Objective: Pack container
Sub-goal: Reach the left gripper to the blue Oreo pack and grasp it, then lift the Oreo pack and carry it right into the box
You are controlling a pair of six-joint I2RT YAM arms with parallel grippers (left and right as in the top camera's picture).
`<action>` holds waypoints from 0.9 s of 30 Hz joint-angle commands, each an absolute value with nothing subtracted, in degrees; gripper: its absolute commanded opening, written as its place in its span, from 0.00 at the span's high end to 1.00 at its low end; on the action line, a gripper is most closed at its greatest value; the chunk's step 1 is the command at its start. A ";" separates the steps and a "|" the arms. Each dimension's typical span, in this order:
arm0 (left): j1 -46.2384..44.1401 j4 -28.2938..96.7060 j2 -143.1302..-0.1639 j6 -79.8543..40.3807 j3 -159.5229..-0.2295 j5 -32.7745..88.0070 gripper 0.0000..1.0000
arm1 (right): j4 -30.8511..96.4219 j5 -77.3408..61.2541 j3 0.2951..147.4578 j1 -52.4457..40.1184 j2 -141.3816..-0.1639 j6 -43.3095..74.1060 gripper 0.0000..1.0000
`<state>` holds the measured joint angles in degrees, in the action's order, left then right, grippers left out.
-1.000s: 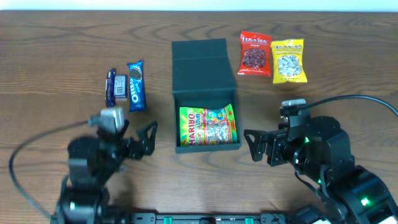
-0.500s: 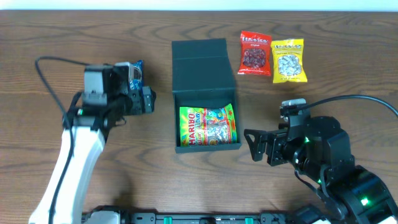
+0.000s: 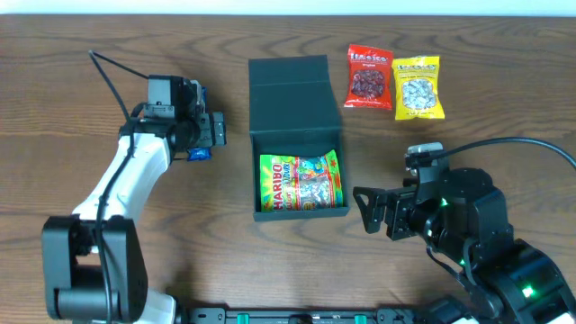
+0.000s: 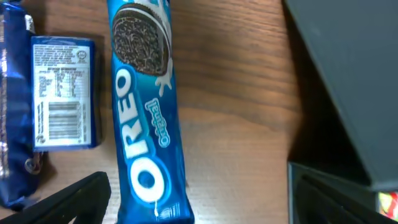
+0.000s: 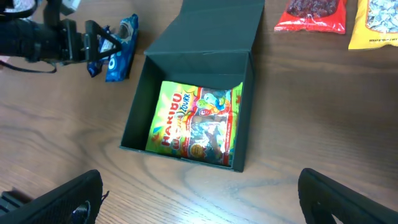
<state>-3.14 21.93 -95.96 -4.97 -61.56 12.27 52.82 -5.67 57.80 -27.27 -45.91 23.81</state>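
Overhead: left gripper (image 3: pixel 209 137) spread wide over the Oreo packet (image 4: pixel 146 118), dark blue packet (image 4: pixel 59 93) at its 9 o'clock. Container (image 3: pixel 288 85) mid-table, lid flipped back toward 12, Haribo bag (image 3: pixel 301 183) inside. Red packet (image 3: pixel 369 76) and yellow packet (image 3: pixel 418 87) at container's 2 o'clock. Right gripper (image 3: pixel 364 209) wide, empty, at container's 4 o'clock.

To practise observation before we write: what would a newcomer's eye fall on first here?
The yellow-green Haribo gummy bag lies inside the open dark teal-green rectangular box in the middle of the wooden table. Left of it, the left gripper hangs open over a blue Oreo packet; a red snack packet and a yellow snack packet lie right of the lid.
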 commanded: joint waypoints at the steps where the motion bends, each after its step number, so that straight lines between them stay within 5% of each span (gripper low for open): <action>1: -2.92 20.95 -97.80 -4.25 -62.65 11.40 0.05 | 52.77 -5.37 58.15 -26.96 -45.76 23.07 0.01; 17: -2.92 18.06 -106.67 -4.29 -62.63 8.54 0.00 | 52.77 -5.37 58.15 -26.96 -45.76 23.07 0.01; 27: -2.92 17.72 -107.53 -5.39 -62.63 6.17 0.37 | 52.77 -5.37 58.15 -26.96 -45.76 23.07 0.01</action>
